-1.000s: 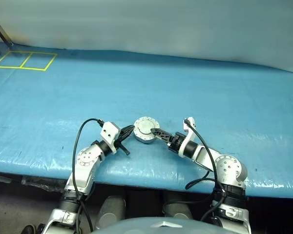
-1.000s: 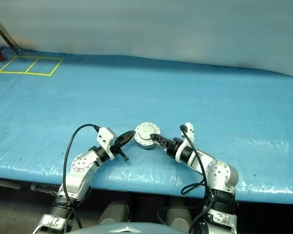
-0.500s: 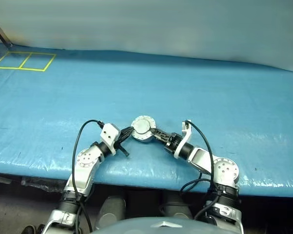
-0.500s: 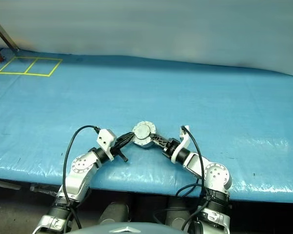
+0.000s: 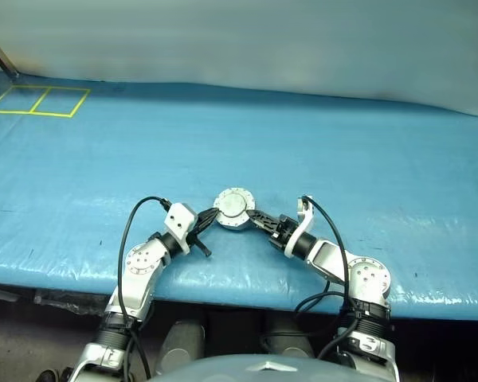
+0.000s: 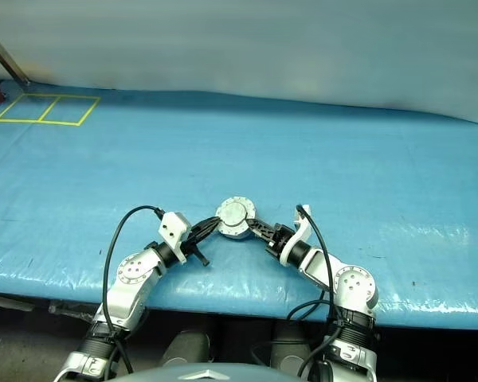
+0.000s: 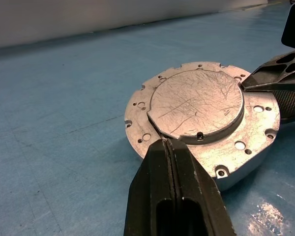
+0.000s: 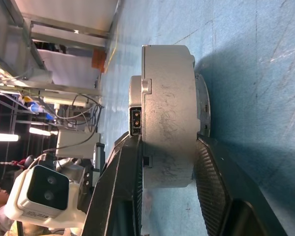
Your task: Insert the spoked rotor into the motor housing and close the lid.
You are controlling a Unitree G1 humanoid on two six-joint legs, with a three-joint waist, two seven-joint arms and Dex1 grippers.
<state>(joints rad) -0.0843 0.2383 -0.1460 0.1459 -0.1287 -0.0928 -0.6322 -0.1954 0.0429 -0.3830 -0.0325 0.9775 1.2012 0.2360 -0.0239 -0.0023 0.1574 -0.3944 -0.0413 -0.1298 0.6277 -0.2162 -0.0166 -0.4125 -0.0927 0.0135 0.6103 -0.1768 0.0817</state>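
The motor housing (image 5: 233,209), silver and round with its lid (image 7: 196,103) shut on top, sat near the front edge of the blue tabletop (image 5: 366,151), about midway along it. The right gripper (image 5: 253,216) clasped the housing's side wall between its two fingers. The left gripper (image 5: 208,215), fingers pressed together, touched the housing's opposite rim.

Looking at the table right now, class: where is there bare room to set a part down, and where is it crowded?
Bare blue table runs from the motor housing out to the far wall, and to either side, up to the yellow taped squares. It is crowded at the near edge, where the left gripper and right gripper flank the housing.
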